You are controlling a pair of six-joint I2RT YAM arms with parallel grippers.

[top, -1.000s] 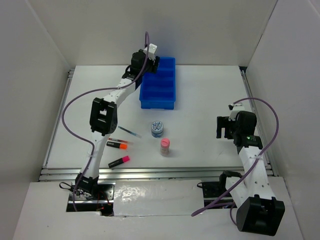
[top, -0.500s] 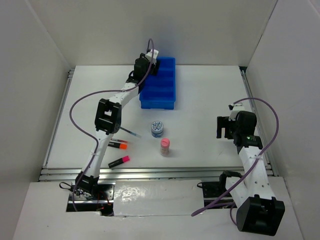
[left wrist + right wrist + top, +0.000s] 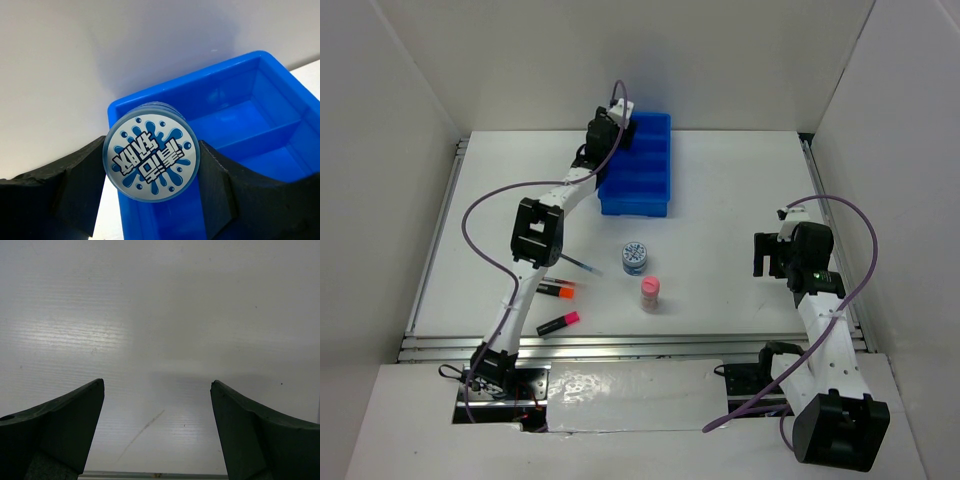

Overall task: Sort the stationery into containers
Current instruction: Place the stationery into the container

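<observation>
Grip of left jaws on blue-and-white tub [image 3: 151, 151], over far corner of blue tray [image 3: 215, 90]; right jaws wide apart, empty, above white table [image 3: 160, 315].

Blue-and-white splash-patterned tub [image 3: 151, 151], blue tray [image 3: 240, 107]

White table [image 3: 740, 200], plain white walls [image 3: 720, 60] on three sides, even light

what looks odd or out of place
Nothing spilled or damaged. The left tool holds a patterned tub by the corner of the blue tray; a second tub, a pink cylinder, an orange highlighter and a pink highlighter sit loose on the table, unsorted.
</observation>
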